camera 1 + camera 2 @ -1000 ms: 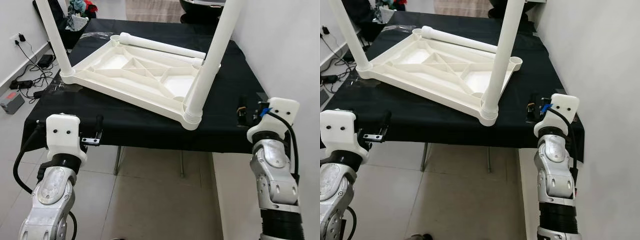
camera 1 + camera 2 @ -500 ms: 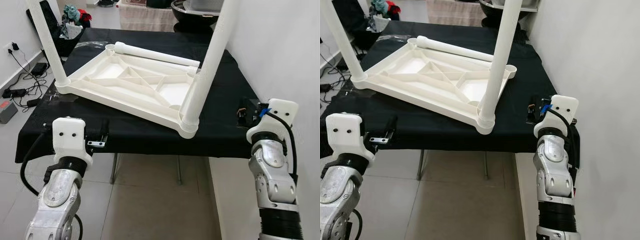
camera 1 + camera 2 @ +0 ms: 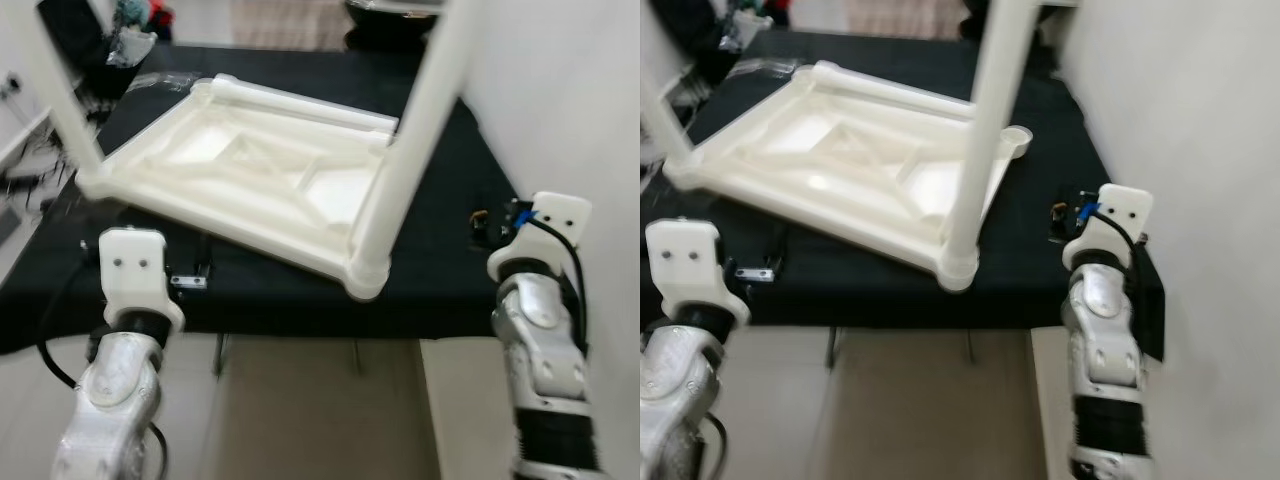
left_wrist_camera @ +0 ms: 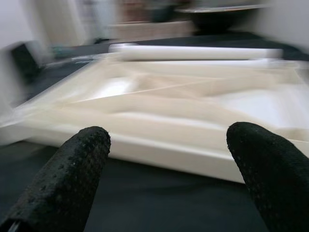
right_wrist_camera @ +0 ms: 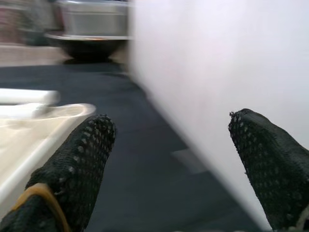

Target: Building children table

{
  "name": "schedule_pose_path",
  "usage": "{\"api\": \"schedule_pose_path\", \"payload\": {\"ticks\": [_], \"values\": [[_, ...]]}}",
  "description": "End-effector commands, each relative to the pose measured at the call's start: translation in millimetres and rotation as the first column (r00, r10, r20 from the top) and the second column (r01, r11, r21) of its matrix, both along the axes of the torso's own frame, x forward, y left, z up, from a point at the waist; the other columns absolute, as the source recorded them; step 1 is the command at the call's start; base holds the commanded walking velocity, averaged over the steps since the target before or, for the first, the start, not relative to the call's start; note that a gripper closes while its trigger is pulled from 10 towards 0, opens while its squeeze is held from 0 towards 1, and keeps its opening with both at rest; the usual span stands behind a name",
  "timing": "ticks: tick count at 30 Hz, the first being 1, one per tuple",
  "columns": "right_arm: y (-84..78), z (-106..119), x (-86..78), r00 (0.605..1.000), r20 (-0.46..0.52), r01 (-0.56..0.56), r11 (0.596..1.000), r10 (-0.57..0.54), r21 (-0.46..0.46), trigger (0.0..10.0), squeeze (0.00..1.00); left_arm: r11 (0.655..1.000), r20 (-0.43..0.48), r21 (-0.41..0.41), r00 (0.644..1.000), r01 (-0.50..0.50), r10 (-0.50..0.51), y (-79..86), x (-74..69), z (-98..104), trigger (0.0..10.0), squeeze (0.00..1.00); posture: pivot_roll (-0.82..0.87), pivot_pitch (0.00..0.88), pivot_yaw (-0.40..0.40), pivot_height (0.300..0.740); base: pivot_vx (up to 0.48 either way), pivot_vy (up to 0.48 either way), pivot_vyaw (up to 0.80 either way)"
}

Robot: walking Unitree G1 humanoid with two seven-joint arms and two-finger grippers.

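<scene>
An upturned white plastic tabletop (image 3: 230, 170) lies on the black-covered table (image 3: 440, 270). One white leg (image 3: 410, 140) stands upright in its near right corner, and another (image 3: 60, 100) in its left corner. A loose leg (image 4: 193, 52) lies along the far rim. My left gripper (image 3: 198, 264) is open at the table's front edge, facing the tabletop's near rim (image 4: 159, 154). My right gripper (image 3: 487, 224) is open over the cloth's right side, between the tabletop and the wall. Neither holds anything.
A white wall (image 3: 560, 90) runs close along the table's right side. A dark bowl (image 3: 390, 8) sits beyond the far end. Cables (image 3: 20, 170) lie on the floor at the left. Tiled floor (image 3: 320, 420) is below the front edge.
The whole picture has shifted and blurred, so the camera moved. Both grippers stay open near the table's front edge. The tabletop and legs have not moved on the cloth.
</scene>
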State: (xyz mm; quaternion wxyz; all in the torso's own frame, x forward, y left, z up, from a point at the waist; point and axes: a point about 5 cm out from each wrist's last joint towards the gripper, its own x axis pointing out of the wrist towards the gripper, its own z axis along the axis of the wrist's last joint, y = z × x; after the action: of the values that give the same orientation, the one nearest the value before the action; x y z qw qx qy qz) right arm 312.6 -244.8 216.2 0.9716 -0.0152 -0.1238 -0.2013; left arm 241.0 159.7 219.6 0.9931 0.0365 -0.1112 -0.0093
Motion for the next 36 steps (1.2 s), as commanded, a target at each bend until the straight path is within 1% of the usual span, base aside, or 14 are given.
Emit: {"api": "schedule_pose_path", "payload": {"ticks": [1,10,16,18,23,25,29,30,31,32,33,34,35,36], "values": [[9.8,-0.2,2.1,1.0,0.007,-0.029,1.0,0.029,-0.001,10.0,0.0,0.999,-0.015,0.004,0.999,-0.034,0.034,6.9,-1.3,-2.9,10.0,0.0,0.09,0.176,-0.104,0.74,0.352,0.0,0.0],[12.0,-2.7,1.7,0.999,-0.004,-0.039,0.999,0.039,0.0,10.0,0.0,0.999,-0.028,0.016,0.999,-0.032,0.032,5.1,-1.7,-4.6,10.0,0.0,0.09,0.177,-0.103,0.74,0.191,0.0,0.0],[4.3,-7.4,5.9,0.998,-0.039,-0.041,0.999,0.041,0.004,10.0,0.0,1.0,-0.056,-0.002,0.998,-0.017,0.017,3.3,-2.1,-9.9,10.0,0.0,0.09,0.178,-0.104,0.74,0.0,0.0,0.0],[-4.4,-13.9,10.8,0.994,-0.072,-0.077,0.997,0.078,0.025,10.0,0.0,1.0,-0.081,-0.002,0.997,-0.002,0.002,2.3,-3.4,-15.3,10.0,0.0,0.09,0.179,-0.107,0.74,0.0,0.0,0.0],[-43.1,-18.4,14.4,0.985,-0.118,-0.124,0.992,0.125,0.016,10.0,0.0,0.992,-0.188,-0.041,0.974,0.118,-0.123,-10.0,-12.0,-37.6,10.0,0.0,0.09,0.178,-0.104,0.74,0.0,0.0,0.0],[-43.1,-18.4,14.4,0.985,-0.118,-0.124,0.992,0.125,0.016,10.0,0.0,0.992,-0.188,-0.041,0.974,0.118,-0.123,-10.0,-12.0,-37.6,10.0,0.0,0.09,0.178,-0.104,0.74,0.0,0.0,0.0],[-70.8,-18.3,10.1,0.979,-0.154,-0.137,0.991,0.133,-0.011,10.0,0.0,0.985,-0.215,-0.057,0.961,0.162,-0.171,-18.4,-17.8,-46.8,10.0,0.0,0.08,0.175,-0.106,0.74,0.0,0.0,0.0],[-70.8,-18.3,10.1,0.979,-0.154,-0.137,0.991,0.133,-0.011,10.0,0.0,0.985,-0.215,-0.057,0.961,0.162,-0.171,-18.4,-17.8,-46.8,10.0,0.0,0.08,0.175,-0.106,0.74,0.0,0.0,0.0],[-73.1,-20.2,9.0,0.965,-0.176,-0.201,0.98,0.196,-0.009,10.0,0.0,0.983,-0.223,-0.059,0.957,0.175,-0.184,-21.0,-19.0,-48.9,10.0,0.0,0.08,0.174,-0.102,0.74,0.0,0.0,0.0],[-73.1,-20.2,9.0,0.965,-0.176,-0.201,0.98,0.196,-0.009,10.0,0.0,0.983,-0.223,-0.059,0.957,0.175,-0.184,-21.0,-19.0,-48.9,10.0,0.0,0.08,0.174,-0.102,0.74,0.0,0.0,0.0],[-70.4,-30.2,4.6,0.882,-0.247,-0.399,0.915,0.401,0.057,10.0,0.0,0.979,-0.234,-0.064,0.951,0.192,-0.202,-24.3,-20.6,-52.6,10.0,0.0,0.08,0.171,-0.101,0.74,0.0,0.0,0.0],[-70.4,-30.2,4.6,0.882,-0.247,-0.399,0.915,0.401,0.057,10.0,0.0,0.979,-0.234,-0.064,0.951,0.192,-0.202,-24.3,-20.6,-52.6,10.0,0.0,0.08,0.171,-0.101,0.74,0.0,0.0,0.0],[-69.2,-33.5,2.3,0.844,-0.264,-0.462,0.883,0.467,0.085,10.0,0.0,0.978,-0.238,-0.066,0.949,0.198,-0.208,-25.1,-21.2,-53.8,10.0,0.0,0.08,0.171,-0.101,0.74,0.0,0.0,0.0],[-69.2,-33.5,2.3,0.844,-0.264,-0.462,0.883,0.467,0.085,10.0,0.0,0.978,-0.238,-0.066,0.949,0.198,-0.208,-25.1,-21.2,-53.8,10.0,0.0,0.08,0.171,-0.101,0.74,0.0,0.0,0.0]]}}
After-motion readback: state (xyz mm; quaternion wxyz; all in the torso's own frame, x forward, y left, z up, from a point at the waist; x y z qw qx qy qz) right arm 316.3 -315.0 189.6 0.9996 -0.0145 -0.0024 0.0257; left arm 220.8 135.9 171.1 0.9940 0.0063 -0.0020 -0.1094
